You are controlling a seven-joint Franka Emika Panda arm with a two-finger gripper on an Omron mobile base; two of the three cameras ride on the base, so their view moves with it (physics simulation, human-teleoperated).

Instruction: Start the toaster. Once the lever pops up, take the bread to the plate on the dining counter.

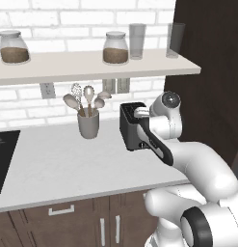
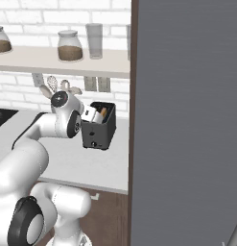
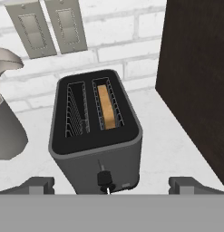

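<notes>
The dark grey toaster (image 3: 95,136) stands on the light worktop (image 1: 62,164) by the brick wall, next to a tall dark panel. A golden slice of bread (image 3: 107,106) sits low in its right slot, and the left slot holds nothing. The lever (image 3: 104,176) with its dark knob sticks out of the narrow end facing me. My gripper (image 3: 114,186) is open, just short of that end, one fingertip to each side of the lever and nothing between them. In the base views the hand hovers at the toaster (image 1: 130,128) (image 2: 98,129). The plate and the dining counter are out of view.
A grey utensil holder (image 1: 88,123) with spoons stands left of the toaster. The dark tall panel (image 3: 195,81) closes off the right side. A shelf (image 1: 91,65) with jars and glasses hangs above. A black cooktop (image 1: 2,159) lies at the far left.
</notes>
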